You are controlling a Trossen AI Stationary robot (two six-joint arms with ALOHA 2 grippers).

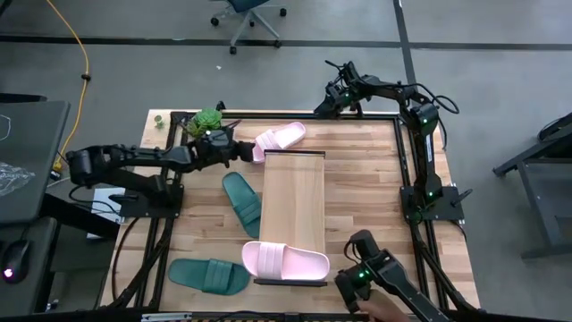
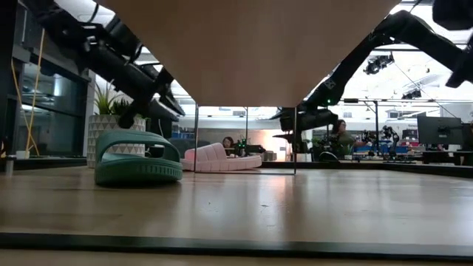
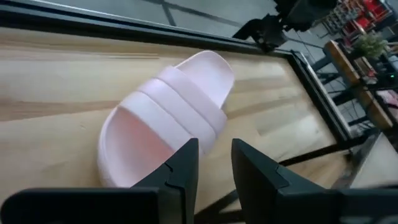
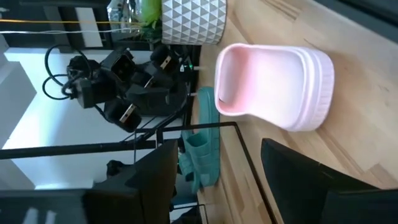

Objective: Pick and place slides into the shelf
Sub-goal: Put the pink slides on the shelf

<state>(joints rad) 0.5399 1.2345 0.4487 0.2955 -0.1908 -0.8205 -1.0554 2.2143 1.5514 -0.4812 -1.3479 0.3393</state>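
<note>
Pink rubber is what my left pincer (image 1: 239, 150) is looking at: the far pink slide (image 1: 280, 139) lies by the far edge of the tabletop (image 1: 366, 192), just off the shelf's (image 1: 293, 210) far end, and the left wrist view has it directly ahead of the fingers (image 3: 184, 168), which stand a narrow gap apart with nothing between them. Its long axis runs slantwise, toe toward my pincer and heel toward the far right corner, so I judge the approach comes in along the toe and over the strap. My left arm is clearly the nearer one for this piece. The right pincer (image 1: 357, 278) sits at the far edge with its fingers wide apart and empty, facing the same pink slide; the other already rests across the shelf's near end. Two teal slides wait on the tabletop left of the shelf: one (image 1: 242, 202) beside its long left side, one (image 1: 209, 275) toward the near left corner. Judging from this, one slide of four is placed and the far pink one comes next.
</note>
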